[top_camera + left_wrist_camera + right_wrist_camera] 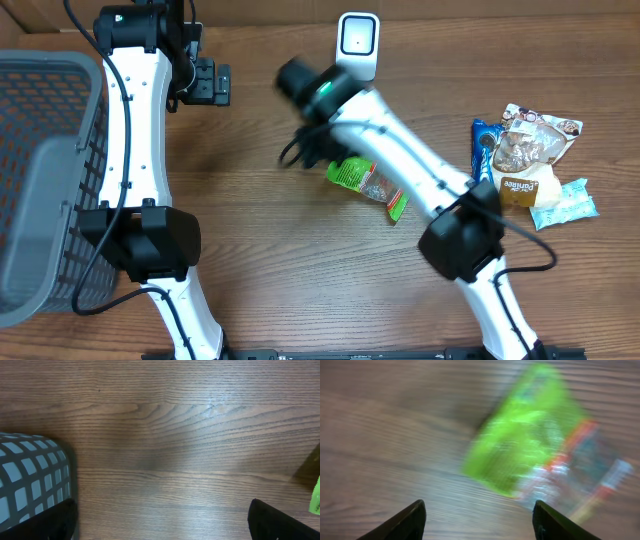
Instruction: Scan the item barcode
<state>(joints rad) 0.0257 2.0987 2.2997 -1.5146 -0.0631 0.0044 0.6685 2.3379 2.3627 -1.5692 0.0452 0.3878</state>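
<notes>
The item, a green snack packet (pixel 366 181) with a clear middle and red edge, lies flat on the wooden table below the white barcode scanner (pixel 357 42). My right gripper (pixel 312 150) hovers just left of it. In the right wrist view the packet (pixel 530 445) is blurred and lies beyond my right gripper (pixel 480 520), whose jaws are open with only bare wood between them. My left gripper (pixel 212 84) stays at the back left, wide open over bare table (pixel 162 525). A green sliver of the packet (pixel 315 494) shows at the right edge of the left wrist view.
A grey mesh basket (pixel 40 180) fills the left side of the table, and its corner (pixel 27 477) shows beside my left fingers. A pile of other snack packs (pixel 530 160) lies at the right.
</notes>
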